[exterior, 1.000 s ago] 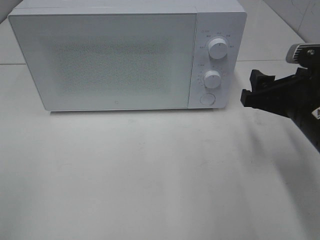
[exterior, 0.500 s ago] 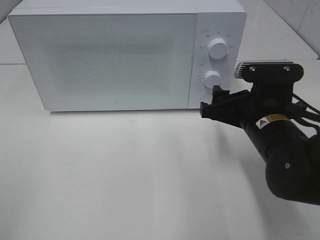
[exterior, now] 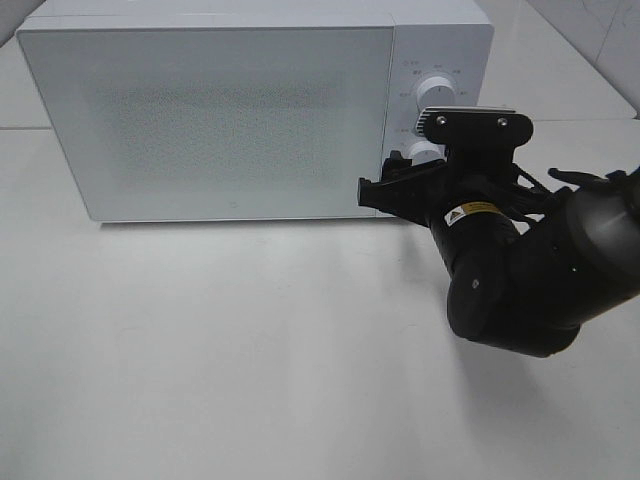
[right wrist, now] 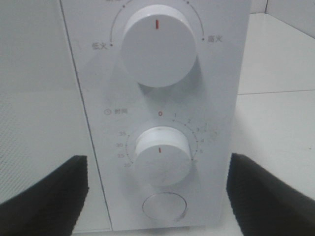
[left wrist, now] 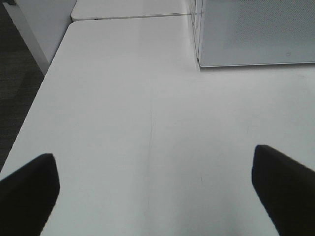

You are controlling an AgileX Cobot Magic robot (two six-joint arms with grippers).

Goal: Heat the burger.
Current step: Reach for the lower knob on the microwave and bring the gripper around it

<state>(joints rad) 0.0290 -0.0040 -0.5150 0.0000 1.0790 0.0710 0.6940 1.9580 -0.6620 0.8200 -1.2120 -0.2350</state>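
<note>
One sec on, your right claw point(right wrist: 157, 196), jaws wide, has swung in to the microwave point(exterior: 200, 110) timer knob point(right wrist: 161, 156); burger prob. inside, unseen.

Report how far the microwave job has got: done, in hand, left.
Done: the microwave door is shut; no burger shows in any view, so whether it is inside cannot be told. In hand: the open right gripper faces the control panel, near the timer knob. Left: that knob's mark points at 0, so heating looks not started. The left gripper hangs open over the table.
</note>
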